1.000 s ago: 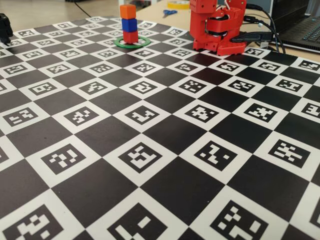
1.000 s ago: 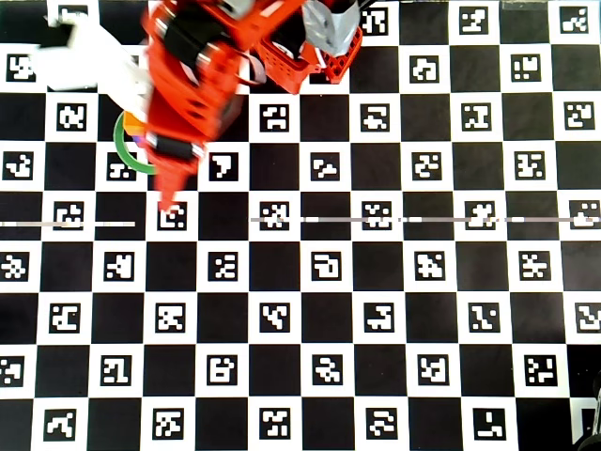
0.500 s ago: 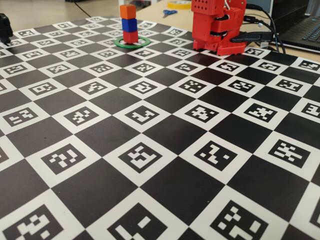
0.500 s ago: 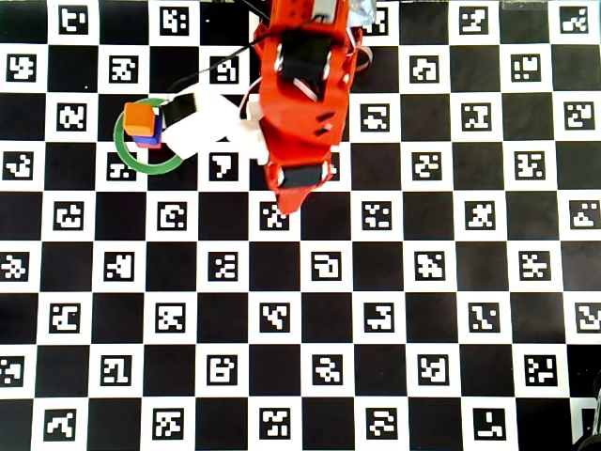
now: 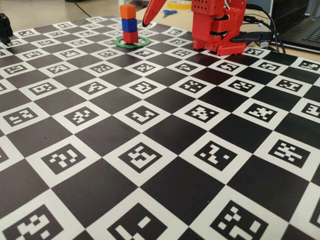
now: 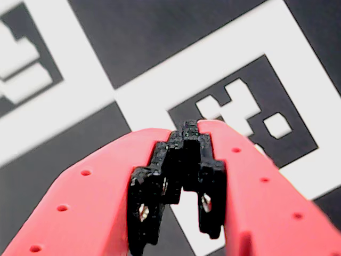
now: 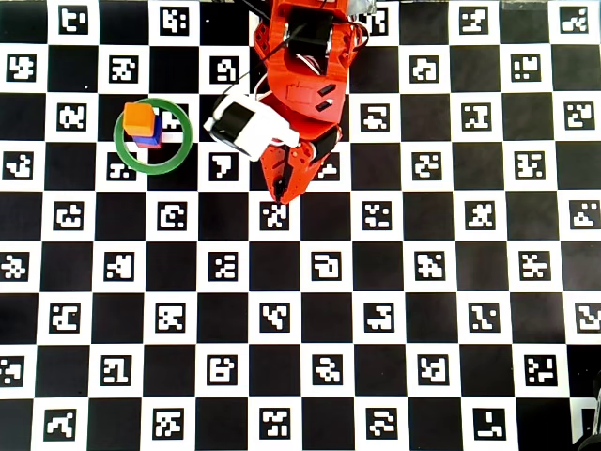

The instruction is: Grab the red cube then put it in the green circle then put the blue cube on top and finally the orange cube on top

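Observation:
In the fixed view the three cubes stand in one stack: the orange cube (image 5: 128, 11) on the blue cube (image 5: 129, 24) on the red cube (image 5: 130, 36), inside the green circle (image 5: 131, 46). From overhead the orange cube (image 7: 139, 119) tops the stack, a sliver of the blue cube (image 7: 147, 141) shows, a sliver of the red cube shows beneath, and the green circle (image 7: 153, 171) rings them. My gripper (image 7: 284, 197) points down at the board to the right of the ring, apart from the stack. Its tip (image 5: 145, 23) hangs just right of the stack. In the wrist view the gripper (image 6: 189, 126) is shut on nothing.
A black-and-white checkerboard mat (image 5: 150, 150) with printed markers covers the table. The red arm base (image 5: 217, 27) stands at the back right, with cables and a laptop (image 5: 305, 30) beside it. Scissors (image 5: 169, 12) lie behind the stack. A black object (image 5: 5, 27) sits at the far left.
The arm has swung right, away from the ring and the stack, and folded in. The gripper tip now shows beside the stack in the fixed view. The stack has not moved.

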{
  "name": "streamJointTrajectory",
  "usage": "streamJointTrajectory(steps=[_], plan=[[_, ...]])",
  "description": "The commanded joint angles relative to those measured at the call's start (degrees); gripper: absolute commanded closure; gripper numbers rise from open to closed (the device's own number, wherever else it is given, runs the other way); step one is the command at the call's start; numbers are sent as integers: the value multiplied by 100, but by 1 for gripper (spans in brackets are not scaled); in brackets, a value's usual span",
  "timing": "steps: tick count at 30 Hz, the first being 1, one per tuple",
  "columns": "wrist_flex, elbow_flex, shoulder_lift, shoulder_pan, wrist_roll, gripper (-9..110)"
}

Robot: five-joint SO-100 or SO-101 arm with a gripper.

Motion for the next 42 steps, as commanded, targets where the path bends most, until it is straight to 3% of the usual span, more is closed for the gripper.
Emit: streamJointTrajectory(steps=[1, 15, 42], plan=[[-123, 334, 519, 35, -237, 107], [1116, 1828, 1775, -457, -633, 107], [2355, 1837, 2312, -765, -1072, 107]])
